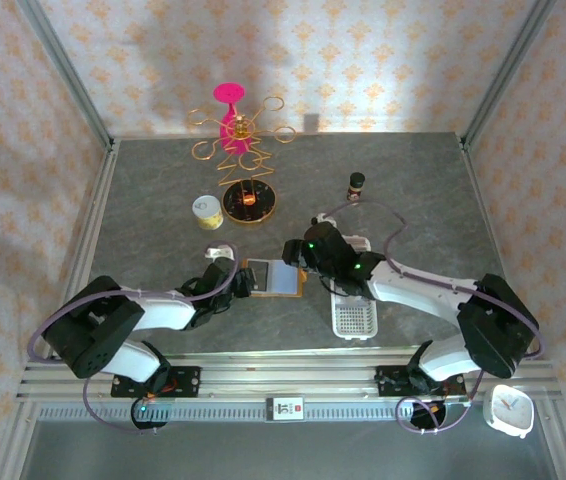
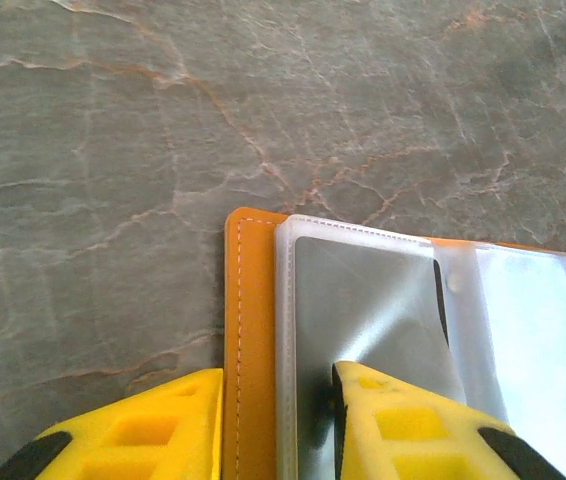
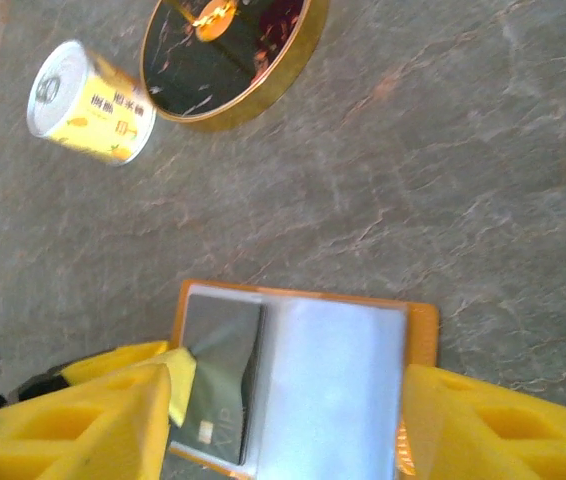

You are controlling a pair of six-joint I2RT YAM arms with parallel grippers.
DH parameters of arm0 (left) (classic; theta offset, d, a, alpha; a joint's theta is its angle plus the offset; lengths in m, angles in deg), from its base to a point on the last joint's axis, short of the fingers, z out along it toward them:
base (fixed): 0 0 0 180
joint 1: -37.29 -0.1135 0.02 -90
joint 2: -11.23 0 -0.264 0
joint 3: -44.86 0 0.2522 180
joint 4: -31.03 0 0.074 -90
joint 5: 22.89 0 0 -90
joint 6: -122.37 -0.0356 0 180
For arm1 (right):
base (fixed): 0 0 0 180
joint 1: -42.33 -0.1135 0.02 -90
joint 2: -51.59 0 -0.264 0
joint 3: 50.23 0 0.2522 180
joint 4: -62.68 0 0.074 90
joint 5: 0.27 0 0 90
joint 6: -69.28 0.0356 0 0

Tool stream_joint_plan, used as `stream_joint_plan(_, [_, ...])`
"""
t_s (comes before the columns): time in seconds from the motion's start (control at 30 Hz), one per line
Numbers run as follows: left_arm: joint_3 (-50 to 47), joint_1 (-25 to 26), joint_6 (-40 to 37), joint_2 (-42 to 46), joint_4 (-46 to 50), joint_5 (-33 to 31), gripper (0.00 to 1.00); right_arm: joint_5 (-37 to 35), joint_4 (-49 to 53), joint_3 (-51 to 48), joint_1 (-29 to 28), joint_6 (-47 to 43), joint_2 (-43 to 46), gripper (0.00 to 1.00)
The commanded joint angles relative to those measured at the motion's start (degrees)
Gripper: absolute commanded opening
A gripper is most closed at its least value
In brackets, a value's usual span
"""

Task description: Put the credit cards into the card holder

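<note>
Your card holder (image 3: 418, 335) lies open and flat on the table (image 1: 413, 200), midway between the two arms, orange rim showing around clear sleeves. One grey credit card (image 2: 363, 300) sits in the left-hand pocket. From the right wrist its left edge is partly hidden by your left gripper and its far edge slips under a pale sleeve, so you cannot tell how deep it is seated.

Your left gripper (image 2: 278, 400) stands astride the holder's left edge. One finger lies beside the orange stitching and the other rests on the sleeve over the card, with a gap between them. Whether they squeeze anything is unclear.

Your right gripper (image 3: 285, 400) is spread wide on either side of the holder, clamping nothing.

From above, the right arm hides the middle of the white slotted tray (image 1: 355, 318).
</note>
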Motion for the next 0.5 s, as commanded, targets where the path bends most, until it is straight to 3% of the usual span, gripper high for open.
stream_joint_plan(0.0, [-0.08,0.83,-1.05,-1.24,2.33,2.49,0.31,0.32,-1.71,-1.59,-1.58,2.66,-1.23,0.54])
stream_joint_plan(0.07, [-0.02,0.85,-1.02,-1.49,2.38,2.24,0.31,-0.12,-1.29,-0.76,-2.74,3.83,-3.37,0.46])
stream_joint_plan(0.47, [0.62,0.88,-1.14,-2.38,3.03,1.64,0.31,-2.22,1.74,3.9,-6.18,6.59,-13.57,0.43])
